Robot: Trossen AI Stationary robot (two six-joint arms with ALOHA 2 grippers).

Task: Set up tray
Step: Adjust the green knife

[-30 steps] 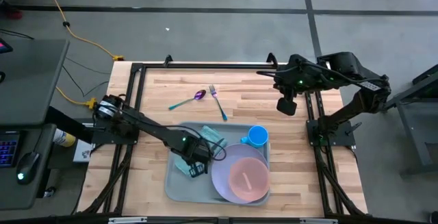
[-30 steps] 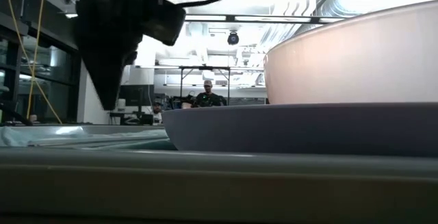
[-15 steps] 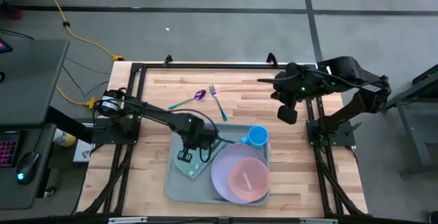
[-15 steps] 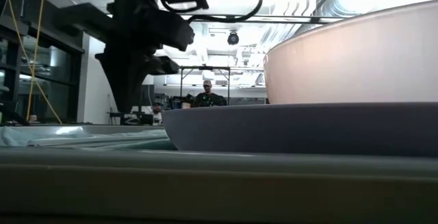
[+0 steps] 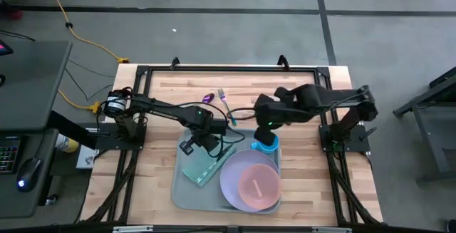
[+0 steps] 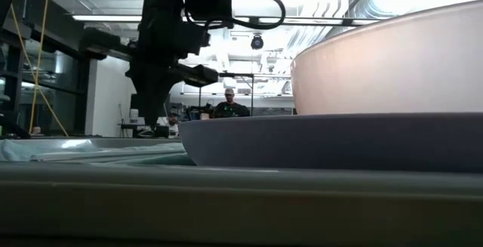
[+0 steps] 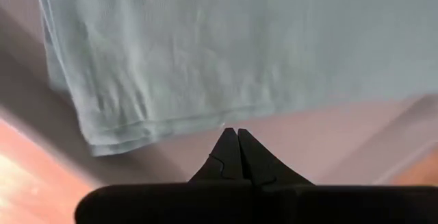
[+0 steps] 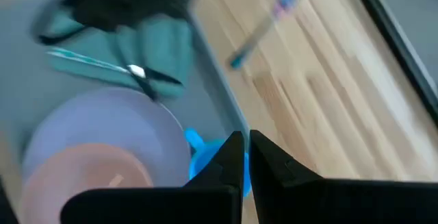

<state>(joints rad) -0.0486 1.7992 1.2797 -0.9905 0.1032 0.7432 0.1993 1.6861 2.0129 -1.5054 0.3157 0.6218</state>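
Note:
The pale grey-green tray [image 5: 187,194] lies near the table's near edge. On it are a folded teal napkin [image 5: 203,166], a lavender plate [image 5: 231,188] carrying a pink bowl [image 5: 256,185], and a blue cup [image 5: 268,145]. A teal-handled utensil [image 8: 102,62] lies across the napkin. My left gripper [image 5: 190,147] is shut and hangs above the tray's far left part, over the napkin's edge [image 7: 137,125]. My right gripper [image 5: 265,128] is shut and hovers high above the cup [image 8: 205,161]; I see no touch.
A purple spoon [image 5: 206,98] and a blue-handled fork [image 5: 223,95] lie on bare wood beyond the tray's far edge. The black frame rail [image 5: 228,69] borders the far side. Bare wood shows left and right of the tray. People stand in the room behind [image 6: 229,107].
My left gripper has drawn back toward the tray's far left corner. The napkin, bunched before, now lies flat and slanting on the tray. My right arm has swung from the far right corner toward the table's left and near side, to above the blue cup.

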